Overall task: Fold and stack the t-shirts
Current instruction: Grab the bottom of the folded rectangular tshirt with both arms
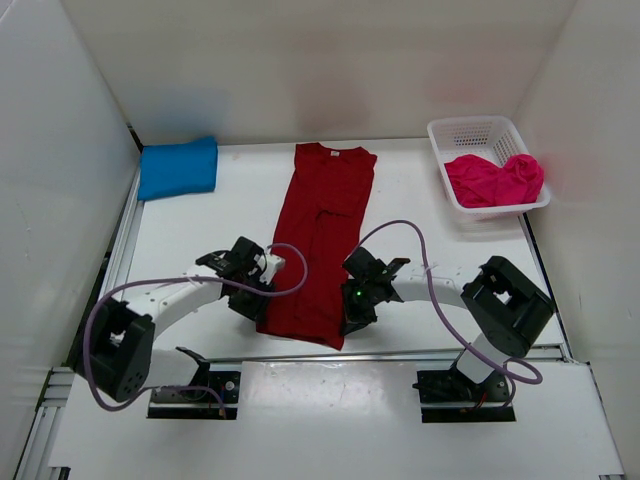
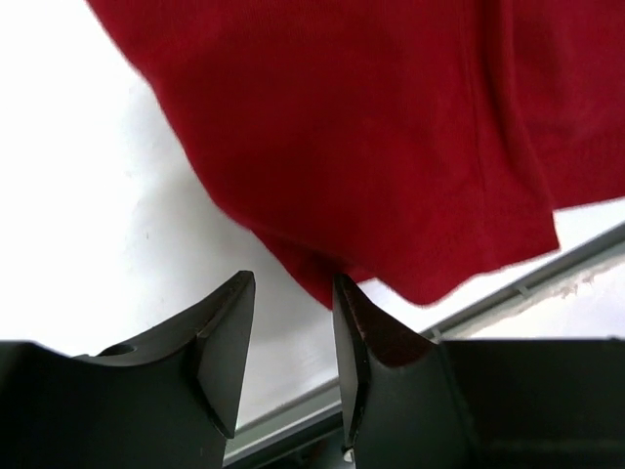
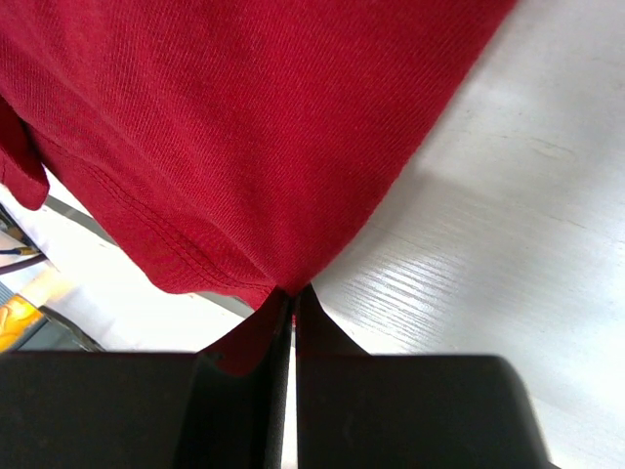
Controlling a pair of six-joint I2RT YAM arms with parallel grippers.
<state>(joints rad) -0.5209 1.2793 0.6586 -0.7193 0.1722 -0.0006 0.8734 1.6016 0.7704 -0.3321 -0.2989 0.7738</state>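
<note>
A dark red t-shirt (image 1: 325,240) lies on the white table as a long narrow strip, collar at the far end. My right gripper (image 1: 348,325) is shut on its near right hem corner (image 3: 283,283), and the cloth (image 3: 244,127) rises away from the pinched tips (image 3: 293,291). At the near left hem corner, my left gripper (image 1: 262,303) stands open. Bare table shows between its tips (image 2: 293,279), and its right finger (image 2: 356,332) touches the red cloth (image 2: 391,147). A folded bright blue t-shirt (image 1: 178,167) lies at the far left. A pink-magenta t-shirt (image 1: 495,178) is bunched in the basket.
The white mesh basket (image 1: 470,125) stands at the far right corner. White walls close in the table on the left, back and right. A metal rail (image 1: 400,352) runs along the near table edge just in front of the red shirt's hem.
</note>
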